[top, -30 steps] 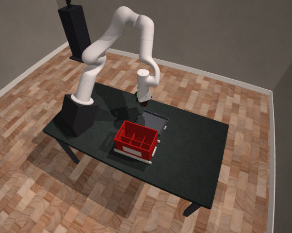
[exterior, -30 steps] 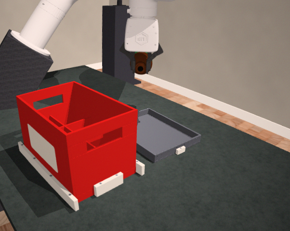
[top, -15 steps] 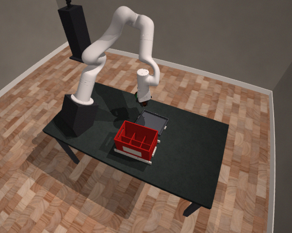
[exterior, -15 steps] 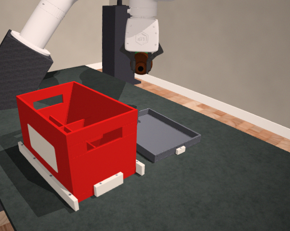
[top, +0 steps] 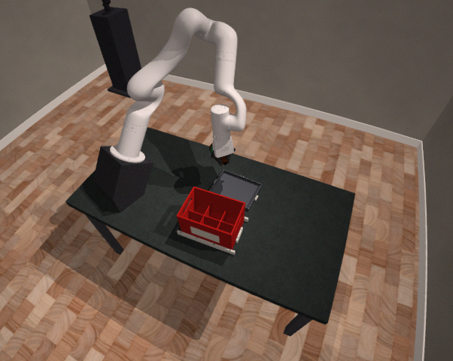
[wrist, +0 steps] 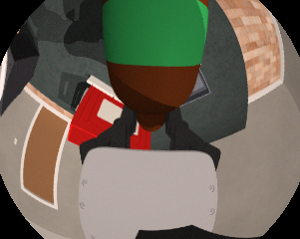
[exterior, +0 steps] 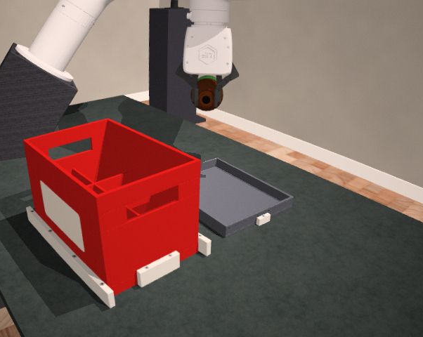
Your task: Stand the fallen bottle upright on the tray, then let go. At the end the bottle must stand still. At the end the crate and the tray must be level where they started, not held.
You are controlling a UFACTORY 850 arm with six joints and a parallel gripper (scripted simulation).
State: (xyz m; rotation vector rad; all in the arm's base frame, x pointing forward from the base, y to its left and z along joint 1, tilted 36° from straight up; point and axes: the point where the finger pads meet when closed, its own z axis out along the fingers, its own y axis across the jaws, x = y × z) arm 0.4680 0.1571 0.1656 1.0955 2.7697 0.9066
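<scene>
My gripper (exterior: pixel 206 95) is shut on the brown bottle (exterior: pixel 206 95) with a green label band. It holds the bottle lying horizontal in the air, well above the table, behind the far end of the grey tray (exterior: pixel 237 194). The bottle's mouth faces the exterior view. In the wrist view the bottle (wrist: pixel 153 60) fills the upper middle, gripped at its neck between the fingers. In the top view the gripper (top: pixel 223 157) hangs just beyond the tray (top: pixel 236 188), and the bottle is mostly hidden behind it. The tray is empty and lies flat.
A red crate (exterior: pixel 112 197) with inner dividers stands right beside the tray on white rails (exterior: pixel 157 268). The arm's dark base block (top: pixel 120 180) is at the table's left. A tall dark post (exterior: pixel 168 54) stands behind the table.
</scene>
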